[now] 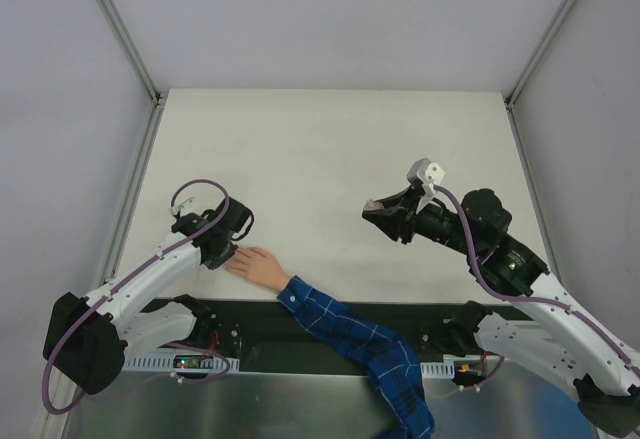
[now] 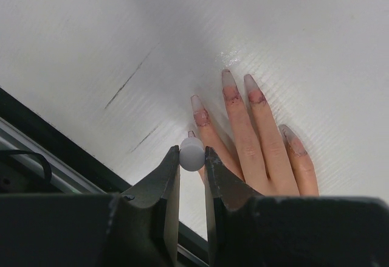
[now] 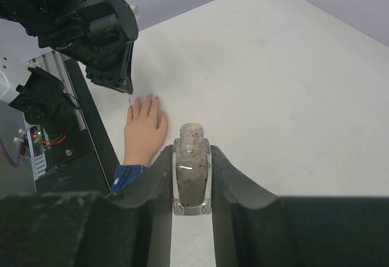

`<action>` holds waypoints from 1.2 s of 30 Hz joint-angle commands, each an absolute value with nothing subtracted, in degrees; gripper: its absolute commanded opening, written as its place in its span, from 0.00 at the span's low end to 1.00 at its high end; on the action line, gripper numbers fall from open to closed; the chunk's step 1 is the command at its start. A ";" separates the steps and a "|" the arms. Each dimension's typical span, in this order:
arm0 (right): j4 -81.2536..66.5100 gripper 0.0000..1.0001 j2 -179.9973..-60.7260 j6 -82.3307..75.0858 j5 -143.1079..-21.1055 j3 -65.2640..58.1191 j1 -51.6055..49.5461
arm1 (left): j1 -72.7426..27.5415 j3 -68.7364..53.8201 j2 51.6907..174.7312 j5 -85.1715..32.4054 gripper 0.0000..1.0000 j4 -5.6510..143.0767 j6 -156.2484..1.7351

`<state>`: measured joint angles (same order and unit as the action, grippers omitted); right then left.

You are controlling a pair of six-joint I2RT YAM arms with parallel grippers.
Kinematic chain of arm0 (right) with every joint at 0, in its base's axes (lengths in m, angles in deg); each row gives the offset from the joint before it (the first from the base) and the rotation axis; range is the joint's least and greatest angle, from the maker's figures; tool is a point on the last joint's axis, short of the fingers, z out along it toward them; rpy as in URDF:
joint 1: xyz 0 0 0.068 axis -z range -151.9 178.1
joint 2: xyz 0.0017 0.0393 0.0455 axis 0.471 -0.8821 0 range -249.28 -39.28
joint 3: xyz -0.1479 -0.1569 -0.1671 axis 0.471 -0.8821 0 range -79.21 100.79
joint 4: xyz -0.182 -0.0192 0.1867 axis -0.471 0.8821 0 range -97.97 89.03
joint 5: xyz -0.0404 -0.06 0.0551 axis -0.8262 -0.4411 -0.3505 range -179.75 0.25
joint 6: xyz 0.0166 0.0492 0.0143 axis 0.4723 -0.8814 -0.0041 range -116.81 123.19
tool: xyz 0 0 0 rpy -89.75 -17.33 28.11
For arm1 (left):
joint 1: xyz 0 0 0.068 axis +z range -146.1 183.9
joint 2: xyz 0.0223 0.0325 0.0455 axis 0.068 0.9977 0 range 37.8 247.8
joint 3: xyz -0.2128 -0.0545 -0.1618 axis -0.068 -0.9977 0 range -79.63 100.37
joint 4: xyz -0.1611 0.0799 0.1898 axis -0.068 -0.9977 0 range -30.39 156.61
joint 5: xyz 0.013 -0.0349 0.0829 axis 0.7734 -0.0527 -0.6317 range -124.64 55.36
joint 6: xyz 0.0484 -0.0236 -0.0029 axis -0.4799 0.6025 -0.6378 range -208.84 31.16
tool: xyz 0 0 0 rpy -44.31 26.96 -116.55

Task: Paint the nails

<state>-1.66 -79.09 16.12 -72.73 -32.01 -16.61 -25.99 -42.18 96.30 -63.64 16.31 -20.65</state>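
Note:
A pale hand (image 1: 258,267) with a blue plaid sleeve (image 1: 360,344) lies flat at the table's near left. Its nails (image 2: 230,90) are long, greyish and smeared dark red at the base. My left gripper (image 1: 222,256) hangs just over the fingertips, shut on a round white brush cap (image 2: 192,153) above the smallest finger; the brush below it is hidden. My right gripper (image 1: 375,211) is shut on a small clear uncapped bottle (image 3: 192,169) of speckled polish, held above the table's middle right. The hand (image 3: 144,130) and left gripper (image 3: 121,87) show in the right wrist view.
A black strip (image 1: 330,311) and a metal rail (image 1: 160,362) run along the near edge under the forearm. Metal frame posts (image 1: 120,29) and grey walls bound the white table (image 1: 320,149). Faint scratches (image 2: 127,81) mark the table by the fingers.

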 commanded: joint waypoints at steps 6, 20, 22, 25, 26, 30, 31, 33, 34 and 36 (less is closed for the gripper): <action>-4.72 0.00 -79.01 16.64 -71.82 -31.74 -16.29 | -25.46 -42.27 96.52 -64.18 0.00 16.69 -20.90; -4.80 0.00 -79.27 16.46 -71.38 -31.57 -16.38 | -25.46 -43.06 97.39 -64.17 0.00 17.48 -20.72; -4.72 0.00 -79.36 16.46 -71.38 -31.57 -16.29 | -25.46 -43.42 97.22 -64.26 0.00 17.57 -20.72; -4.72 0.00 -79.45 16.46 -71.29 -31.57 -16.20 | -25.19 -44.03 96.78 -64.26 0.00 17.48 -20.55; -4.72 0.00 -79.36 16.46 -71.29 -31.57 -16.20 | -25.11 -44.12 96.69 -64.26 0.00 17.48 -20.55; -4.80 0.00 -79.62 16.38 -71.03 -31.66 -16.29 | -25.02 -44.65 95.82 -64.53 0.00 17.57 -20.28; -4.80 0.00 -79.54 16.38 -70.85 -31.57 -16.20 | -25.02 -44.65 95.73 -64.70 0.00 17.74 -20.28; -4.80 0.00 -79.80 16.38 -70.85 -31.48 -16.29 | -24.93 -44.47 95.55 -65.14 0.00 18.00 -20.72; -4.89 0.00 -79.80 16.38 -70.85 -31.48 -16.20 | -24.93 -44.21 95.64 -65.23 0.00 18.09 -21.07; -4.80 0.00 -79.80 16.38 -70.85 -31.48 -16.20 | -24.93 -43.59 95.90 -65.67 0.00 18.09 -21.42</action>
<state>-1.66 -79.88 16.10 -72.25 -32.01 -16.55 -25.60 -44.14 96.44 -63.68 18.36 -20.72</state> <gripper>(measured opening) 0.271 0.152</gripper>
